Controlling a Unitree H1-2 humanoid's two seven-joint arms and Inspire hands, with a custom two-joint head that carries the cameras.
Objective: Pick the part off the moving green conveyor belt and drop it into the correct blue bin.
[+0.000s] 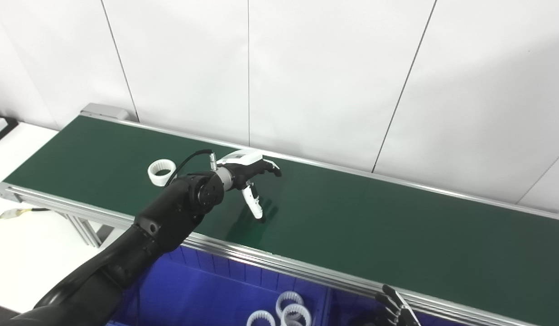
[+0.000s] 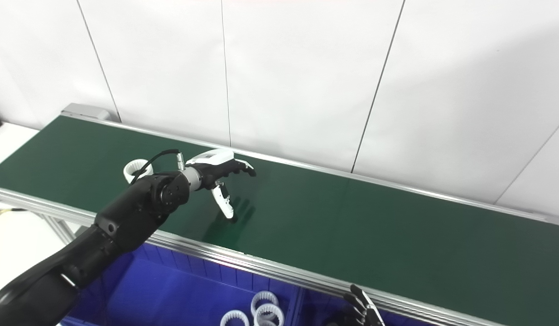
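A white toothed ring (image 1: 161,172) lies flat on the green conveyor belt (image 1: 374,226), towards its left end. My left hand (image 1: 251,176) hovers over the belt just right of the ring, open, fingers spread and thumb pointing down at the belt; it holds nothing. A gap of belt shows between hand and ring. Only the fingertips of my right hand (image 1: 396,308) show at the bottom edge, below the belt's near rail; they look spread. The blue bin (image 1: 207,290) sits under the belt's near edge and has several white rings (image 1: 288,311) inside.
An aluminium rail (image 1: 279,258) runs along the belt's near side, between belt and bin. A divider (image 1: 327,301) splits the blue bin. White wall panels stand close behind the belt. A white table with a cable (image 1: 16,213) lies at the left.
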